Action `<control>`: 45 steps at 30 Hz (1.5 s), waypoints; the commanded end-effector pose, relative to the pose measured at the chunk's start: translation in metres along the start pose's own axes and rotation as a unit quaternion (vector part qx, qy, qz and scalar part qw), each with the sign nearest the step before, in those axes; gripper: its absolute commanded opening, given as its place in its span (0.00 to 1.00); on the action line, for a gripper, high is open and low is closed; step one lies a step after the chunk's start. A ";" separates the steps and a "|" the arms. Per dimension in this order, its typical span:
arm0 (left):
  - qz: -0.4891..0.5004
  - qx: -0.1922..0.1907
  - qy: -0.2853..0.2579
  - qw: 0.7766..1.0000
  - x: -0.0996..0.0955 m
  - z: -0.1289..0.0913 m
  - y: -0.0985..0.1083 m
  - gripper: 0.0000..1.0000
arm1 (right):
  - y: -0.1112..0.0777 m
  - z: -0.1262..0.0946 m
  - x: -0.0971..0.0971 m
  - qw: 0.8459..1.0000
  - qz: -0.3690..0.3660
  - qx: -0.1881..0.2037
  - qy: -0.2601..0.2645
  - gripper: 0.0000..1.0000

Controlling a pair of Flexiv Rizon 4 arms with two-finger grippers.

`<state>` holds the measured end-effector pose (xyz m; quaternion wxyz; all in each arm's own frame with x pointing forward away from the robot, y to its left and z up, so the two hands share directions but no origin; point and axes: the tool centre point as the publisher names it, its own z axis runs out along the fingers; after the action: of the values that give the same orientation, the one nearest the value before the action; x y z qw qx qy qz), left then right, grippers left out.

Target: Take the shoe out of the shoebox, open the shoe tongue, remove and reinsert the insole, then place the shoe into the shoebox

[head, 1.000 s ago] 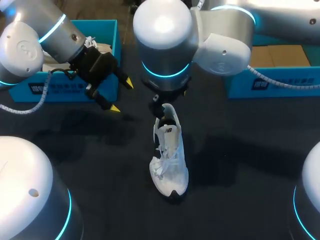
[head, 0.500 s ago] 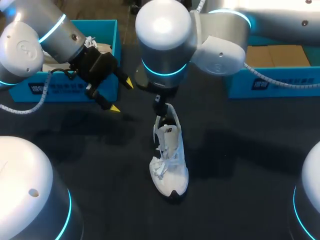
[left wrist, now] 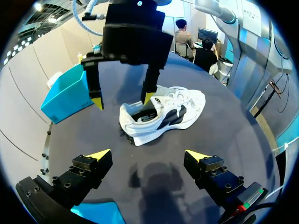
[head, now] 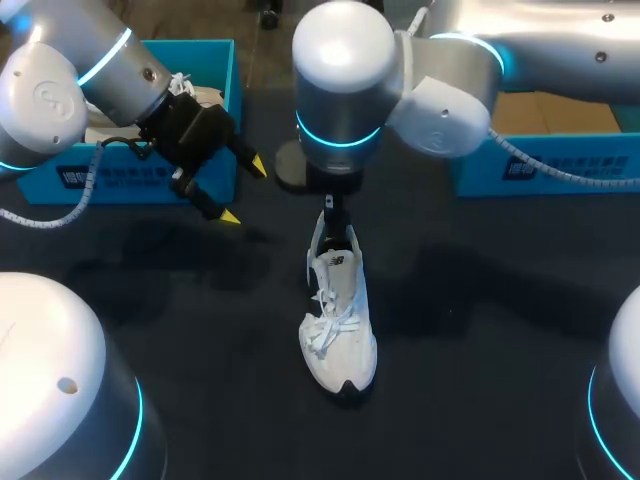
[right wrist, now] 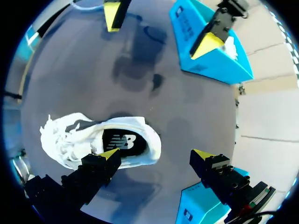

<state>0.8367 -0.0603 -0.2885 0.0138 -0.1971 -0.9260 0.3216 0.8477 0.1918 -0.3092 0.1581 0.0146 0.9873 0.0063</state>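
A white shoe (head: pixel 339 318) lies on the black table, toe toward me, with its dark insole (right wrist: pixel 122 140) inside. My right gripper (head: pixel 335 214) hangs open over the heel. In the left wrist view the right gripper (left wrist: pixel 123 99) straddles the heel collar, one yellow tip at the shoe's opening and the other outside behind the heel. The right wrist view has the right gripper (right wrist: pixel 155 154) with one tip over the insole and the other over bare table. My left gripper (head: pixel 243 192) is open and empty, held above the table in front of the blue shoebox (head: pixel 215 60).
The blue shoebox at the back left holds white paper (head: pixel 198 95). A second blue box (head: pixel 540 165) with a cardboard bottom stands at the back right. Bare black table (head: pixel 480 330) lies on both sides of the shoe.
My right arm has shifted to the right, and its finger now shows at the shoe's heel. The left arm and the shoe have stayed where they were.
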 end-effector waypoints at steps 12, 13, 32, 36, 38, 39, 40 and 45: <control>0.001 -0.001 0.000 1.000 0.001 0.000 0.000 1.00 | 0.014 0.047 -0.008 0.997 -0.054 0.012 0.045 1.00; 0.001 -0.001 0.000 1.000 0.001 0.000 0.000 1.00 | 0.014 0.049 -0.007 0.997 -0.060 0.015 0.048 1.00; 0.001 -0.001 0.000 1.000 0.001 0.000 0.000 1.00 | -0.003 0.081 0.000 0.991 -0.075 0.058 0.093 0.39; 0.001 -0.001 0.000 1.000 0.001 0.000 0.000 1.00 | -0.005 0.082 0.004 0.992 -0.056 0.068 0.092 0.16; 0.001 -0.001 0.000 1.000 0.001 0.000 0.000 1.00 | -0.006 0.077 0.004 0.992 -0.044 0.072 0.090 0.00; 0.001 -0.001 0.000 1.000 0.001 0.000 0.000 1.00 | -0.008 0.072 0.004 0.993 -0.037 0.073 0.090 0.00; 0.001 -0.001 0.000 1.000 0.001 0.000 0.000 1.00 | -0.010 0.068 0.004 0.993 -0.033 0.074 0.086 0.00; 0.001 -0.001 0.000 1.000 0.001 0.000 0.000 1.00 | -0.019 0.037 -0.002 0.993 -0.020 0.075 0.084 0.00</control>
<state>0.8368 -0.0603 -0.2885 0.0139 -0.1971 -0.9260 0.3216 0.8678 0.1837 -0.3712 0.0686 0.0043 0.9948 -0.0745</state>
